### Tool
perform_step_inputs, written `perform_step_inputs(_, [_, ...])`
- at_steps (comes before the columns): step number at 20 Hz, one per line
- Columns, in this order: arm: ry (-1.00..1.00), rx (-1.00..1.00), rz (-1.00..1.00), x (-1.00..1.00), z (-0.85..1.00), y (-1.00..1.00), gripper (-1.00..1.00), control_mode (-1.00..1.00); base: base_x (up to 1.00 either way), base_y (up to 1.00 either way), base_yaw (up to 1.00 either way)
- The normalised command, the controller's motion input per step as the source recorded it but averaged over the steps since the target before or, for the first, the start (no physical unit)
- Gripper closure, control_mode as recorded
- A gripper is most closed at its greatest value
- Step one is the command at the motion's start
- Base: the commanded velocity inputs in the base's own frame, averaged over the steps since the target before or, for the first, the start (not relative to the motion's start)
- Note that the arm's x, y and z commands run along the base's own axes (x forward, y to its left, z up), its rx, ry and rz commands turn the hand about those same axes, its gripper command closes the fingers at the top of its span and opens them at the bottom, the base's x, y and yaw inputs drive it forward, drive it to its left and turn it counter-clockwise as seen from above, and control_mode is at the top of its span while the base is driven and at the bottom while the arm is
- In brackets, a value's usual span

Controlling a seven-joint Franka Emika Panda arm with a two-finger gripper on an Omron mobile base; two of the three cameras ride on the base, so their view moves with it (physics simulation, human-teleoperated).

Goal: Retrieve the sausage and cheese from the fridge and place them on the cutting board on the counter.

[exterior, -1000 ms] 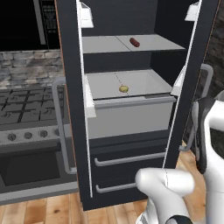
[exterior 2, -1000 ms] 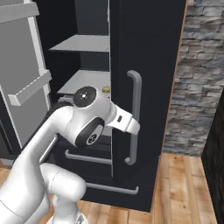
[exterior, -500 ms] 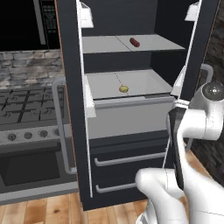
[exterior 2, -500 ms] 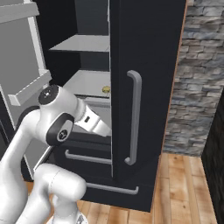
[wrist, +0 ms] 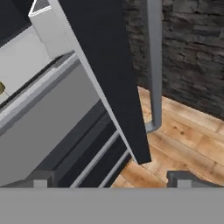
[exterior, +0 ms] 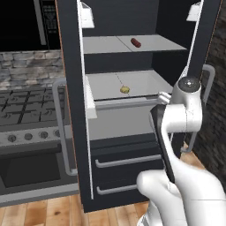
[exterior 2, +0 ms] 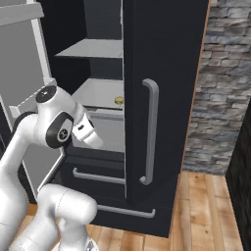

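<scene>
The gripper (wrist: 109, 178) has its two dark fingertips (wrist: 40, 178) set wide apart at the bottom of the hand view, with nothing between them; beyond them hangs the edge of the open right door and its long silver handle (wrist: 154, 65), over wooden floor (wrist: 183, 140). In the left base view the white arm rises at lower right, its wrist at centre right in front of the fridge (exterior: 70, 88), which stands open. The sausage (exterior: 136, 43) lies on the top shelf, upper centre of that view, well apart from the arm. The cheese (exterior: 125, 90) sits on the shelf below, near the middle of the frame; it also shows as a small yellow lump (exterior 2: 118, 100) just left of the door edge in the right base view. A grey stove (exterior: 26, 132) stands at the left.
</scene>
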Motion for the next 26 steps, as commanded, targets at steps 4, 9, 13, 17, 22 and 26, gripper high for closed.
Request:
perform_step_inputs(4, [0.0, 0.34, -0.18, 0.61, 0.0, 0.3, -1.0, -1.0, 0.0, 0.0, 0.0])
perform_step_inputs(9, [0.0, 0.28, -0.18, 0.7, -0.07, 0.0, -1.0, -1.0, 0.0, 0.0, 0.0])
perform_step_inputs(13, [0.0, 0.09, -0.28, 0.57, -0.15, -0.2, -1.0, -1.0, 0.0, 0.0, 0.0])
perform_step_inputs(17, [0.0, 0.09, -0.32, 0.39, -0.11, -0.38, -1.0, -1.0, 0.0, 0.0, 0.0])
perform_step_inputs(22, [-0.01, 0.04, -0.46, 0.14, -0.05, -0.45, -1.0, -1.0, 0.0, 0.0, 0.0])
perform_step_inputs(26, [-0.01, 0.08, -0.32, 0.02, 0.0, -0.65, -1.0, -1.0, 0.0, 0.0, 0.0])
